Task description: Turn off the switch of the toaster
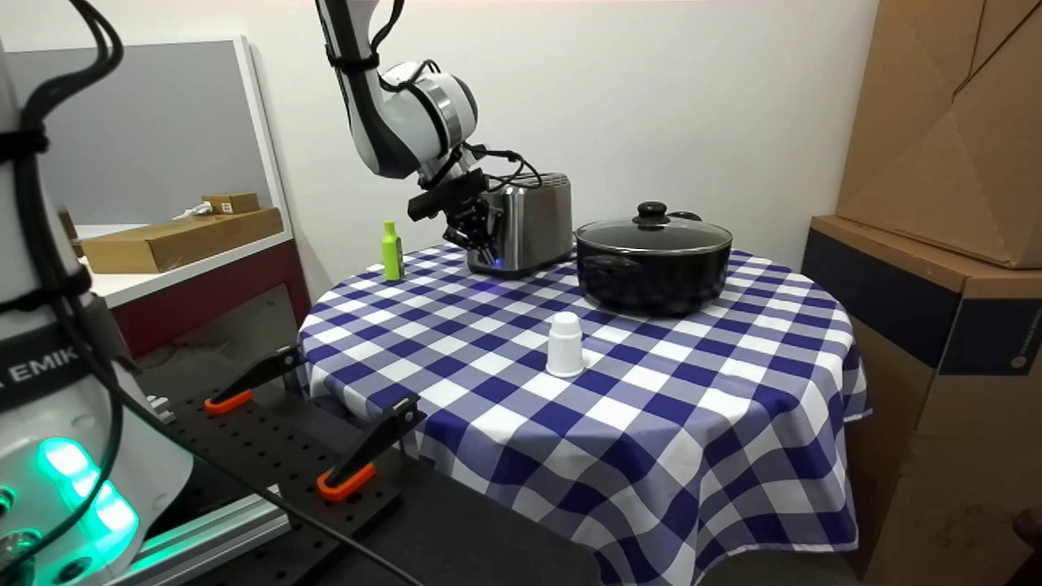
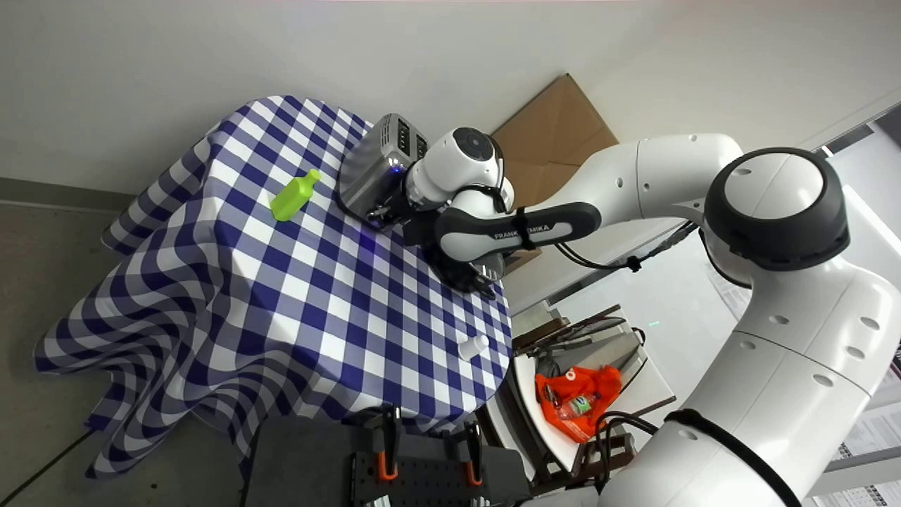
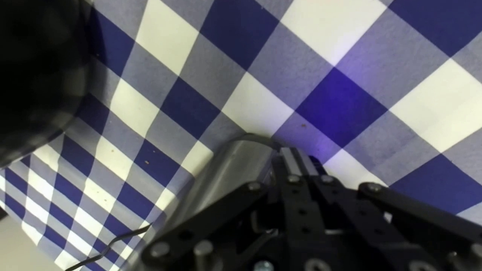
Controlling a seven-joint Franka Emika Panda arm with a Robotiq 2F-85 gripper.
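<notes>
The toaster (image 1: 544, 224) stood upright at the far part of the checked cloth (image 1: 472, 366), L of the black pot (image 1: 655, 273), its end face (image 1: 505, 236) turned near & a bit left in an exterior view. My gripper (image 3: 298, 162) was right at that end, low down, so the face lay just far & right of my tips, w/ a lit blue light (image 1: 498, 262) beside them. The toaster's long axis seemed to run away from me, near to far; hence, I judged, the next press prob. called for a short push into the end, not a sweep across it. Fingers (image 3: 290, 162) were pressed tog., nothing seen btwn; couldn't tell if they touched the face. Switch itself: hidden, so on/off unconfirmed, tho the light hinted on. Further out: green bottle (image 1: 392, 252) to the left, white bottle (image 1: 565, 346) nearer, cardboard boxes (image 1: 936, 146) off right.
</notes>
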